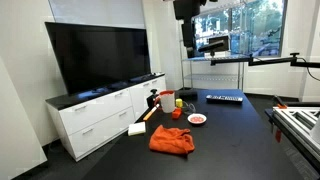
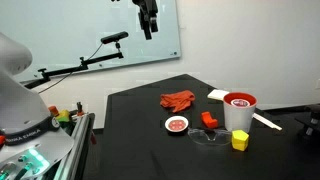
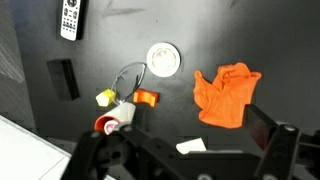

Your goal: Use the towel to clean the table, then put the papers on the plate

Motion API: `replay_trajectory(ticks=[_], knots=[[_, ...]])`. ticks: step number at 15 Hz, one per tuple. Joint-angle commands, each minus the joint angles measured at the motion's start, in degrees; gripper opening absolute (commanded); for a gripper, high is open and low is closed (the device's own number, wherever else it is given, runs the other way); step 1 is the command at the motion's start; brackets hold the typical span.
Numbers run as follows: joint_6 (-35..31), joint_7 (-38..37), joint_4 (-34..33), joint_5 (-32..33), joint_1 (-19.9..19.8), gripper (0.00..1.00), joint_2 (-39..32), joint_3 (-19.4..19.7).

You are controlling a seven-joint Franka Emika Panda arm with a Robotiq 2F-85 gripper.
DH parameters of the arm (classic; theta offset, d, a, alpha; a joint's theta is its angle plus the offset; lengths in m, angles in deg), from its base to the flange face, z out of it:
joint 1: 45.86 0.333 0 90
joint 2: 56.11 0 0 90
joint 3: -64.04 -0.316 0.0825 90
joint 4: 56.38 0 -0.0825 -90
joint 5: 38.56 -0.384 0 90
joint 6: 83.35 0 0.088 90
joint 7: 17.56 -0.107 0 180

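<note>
An orange towel point(image 1: 171, 140) lies crumpled on the black table point(image 1: 235, 130); it also shows in the other exterior view point(image 2: 178, 100) and in the wrist view point(image 3: 226, 93). A small white plate with red in it point(image 1: 197, 119) point(image 2: 177, 125) point(image 3: 163, 59) sits near the towel. A white paper point(image 1: 137, 129) point(image 2: 217, 95) point(image 3: 190, 146) lies at the table edge. My gripper point(image 1: 188, 30) point(image 2: 148, 20) point(image 3: 190, 150) hangs high above the table, open and empty.
A red-and-white cup point(image 2: 239, 110) point(image 3: 112, 118), a yellow block point(image 2: 240, 141) and an orange block point(image 2: 209, 120) point(image 3: 146, 97) stand close together. A remote point(image 1: 224, 98) point(image 3: 70, 18) lies at the far side. A TV point(image 1: 95, 55) on a white cabinet stands beside the table.
</note>
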Motion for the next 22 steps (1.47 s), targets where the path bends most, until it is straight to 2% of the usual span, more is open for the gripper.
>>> replay_trajectory(ticks=[1, 4, 7, 8, 14, 17, 22], knots=[[0.2, -0.4, -1.7, 0.4, 1.4, 1.00, 0.4, 1.2], [1.4, -0.4, -2.9, 0.4, 1.4, 1.00, 2.3, 1.1], [1.3, -0.8, -3.1, 0.4, 1.4, 1.00, 1.4, 1.1], [0.7, -1.5, -3.3, 0.7, 1.5, 1.00, 0.2, 0.8], [-13.1, -10.6, -4.1, 2.2, 1.7, 1.00, -13.0, 0.7], [-15.9, -12.4, -4.4, 1.5, 2.5, 1.00, -18.0, 1.8], [-16.7, -15.0, -3.9, 1.3, 4.1, 1.00, -20.2, 3.1]])
